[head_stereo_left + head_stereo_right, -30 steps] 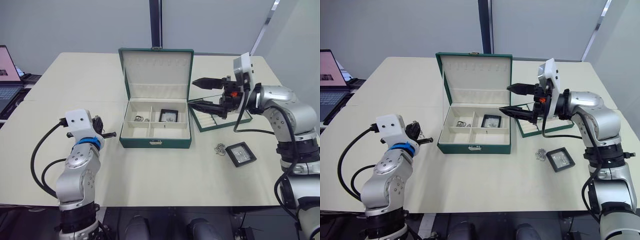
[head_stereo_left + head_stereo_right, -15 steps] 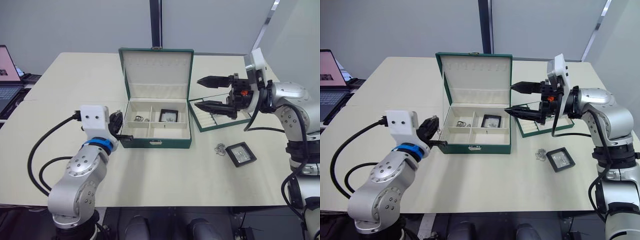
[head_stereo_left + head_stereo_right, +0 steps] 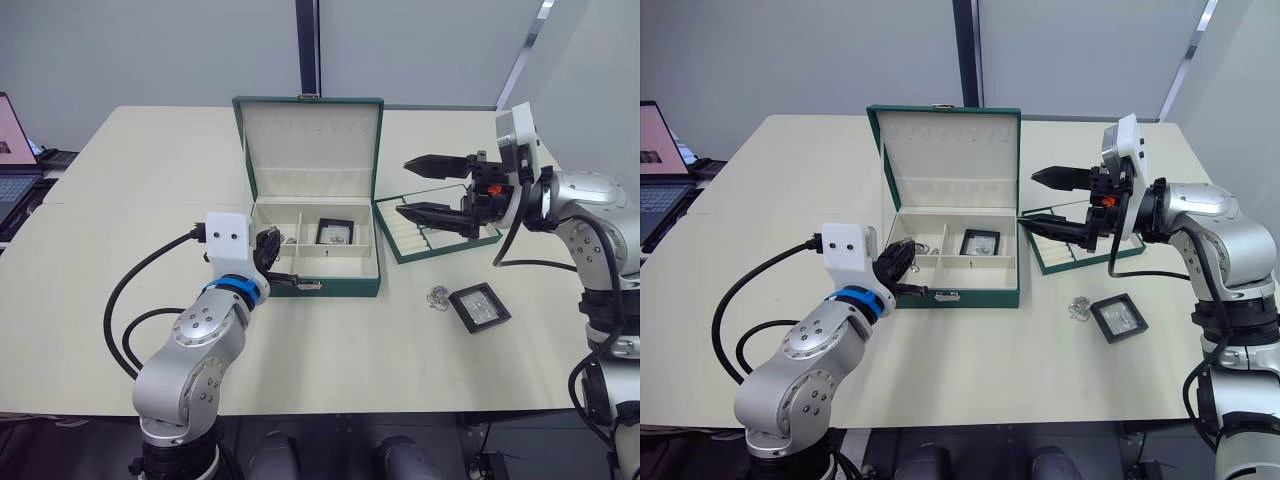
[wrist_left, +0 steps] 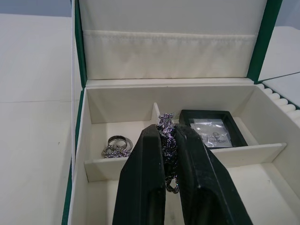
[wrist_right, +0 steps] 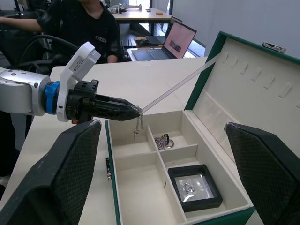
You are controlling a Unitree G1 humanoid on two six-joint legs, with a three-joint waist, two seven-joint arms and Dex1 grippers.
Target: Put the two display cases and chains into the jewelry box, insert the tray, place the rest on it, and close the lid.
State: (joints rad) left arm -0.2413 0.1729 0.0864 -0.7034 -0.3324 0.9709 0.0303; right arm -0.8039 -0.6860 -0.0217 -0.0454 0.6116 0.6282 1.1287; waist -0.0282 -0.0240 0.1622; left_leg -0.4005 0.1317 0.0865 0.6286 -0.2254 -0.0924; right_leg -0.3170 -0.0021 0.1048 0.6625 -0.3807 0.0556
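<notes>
Left fingers (image 4: 168, 154) pinched shut on a chain (image 4: 167, 133); the links hang between the tips, over the front left compartment of the box (image 3: 312, 283), centre of the head views. Chain not yet released.

Right fingers (image 3: 422, 186) spread wide, holding nothing, hovering in the upper right of the left eye view, above the tray (image 3: 440, 236).

Box contents so far:
- back left compartment: one silvery clump with a ring-like piece (image 4: 116, 146); likely a chain, too small to say more.
- back right compartment: one display case (image 3: 333, 232), lying flat.
- front compartments: nothing visible in them.

Lid (image 3: 310, 146) stands upright and open behind the box.

On the table (image 3: 150, 180), outside the box:
- second display case (image 3: 478, 307), lower right of the left eye view.
- another small chain (image 3: 438, 296), just beside that case on its left.
- tray, resting to the right of the box, not inserted. Its ring rolls show; whether small items lie in it cannot be told.

Progress, as a judgement: roughly the first third. Done: one case in, one clump in, one chain at the box. Left: drop the held chain, move the second case and the table chain into the box, seat the tray, load the remaining pieces, shut the lid.
</notes>
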